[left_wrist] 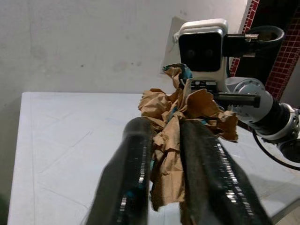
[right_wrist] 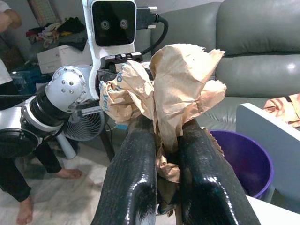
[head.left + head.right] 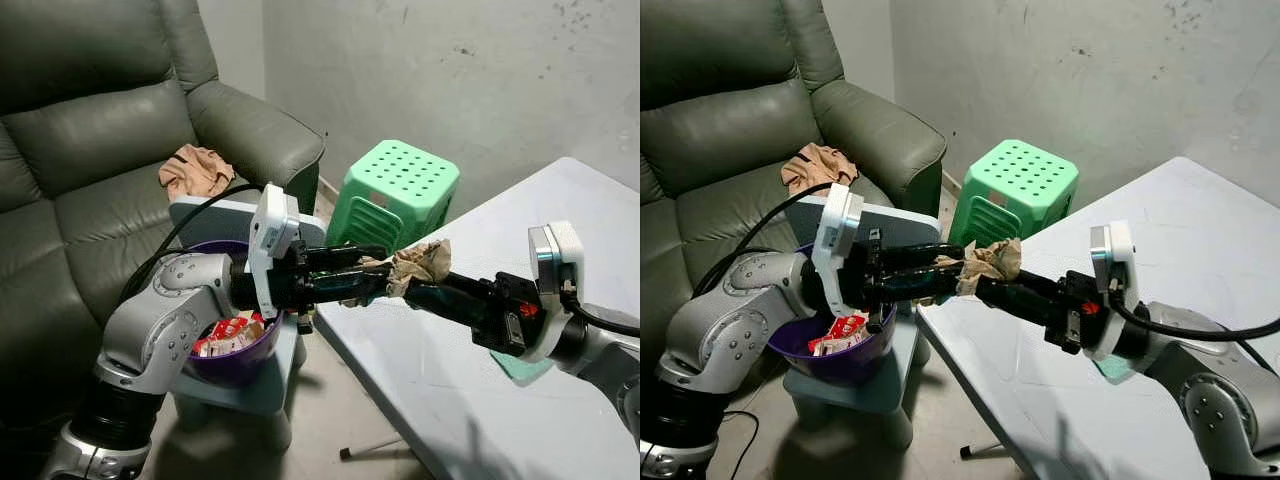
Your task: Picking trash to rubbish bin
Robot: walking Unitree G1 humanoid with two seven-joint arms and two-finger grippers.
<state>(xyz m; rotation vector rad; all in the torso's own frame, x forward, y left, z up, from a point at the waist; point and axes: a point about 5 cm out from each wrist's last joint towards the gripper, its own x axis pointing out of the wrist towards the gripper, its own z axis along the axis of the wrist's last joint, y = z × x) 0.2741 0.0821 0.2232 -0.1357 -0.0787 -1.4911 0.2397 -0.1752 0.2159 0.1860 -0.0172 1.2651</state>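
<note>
Grey sofa [image 3: 90, 150], white table [image 3: 560, 330] behind. Crumpled paper [image 3: 420, 264] pinched mid-air by both left gripper [image 3: 375, 275] and right gripper [image 3: 400, 283], above table edge, beside purple bin [image 3: 240, 355]. Advice: right fingers released first, then paper swung over bin.

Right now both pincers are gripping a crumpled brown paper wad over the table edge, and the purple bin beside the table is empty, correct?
Not quite. The purple plastic bin is not empty: the left eye view shows red and white wrappers inside. The rest holds: left pincer and right pincer both grip the crumpled brown paper wad over the edge of the pale table.
</note>
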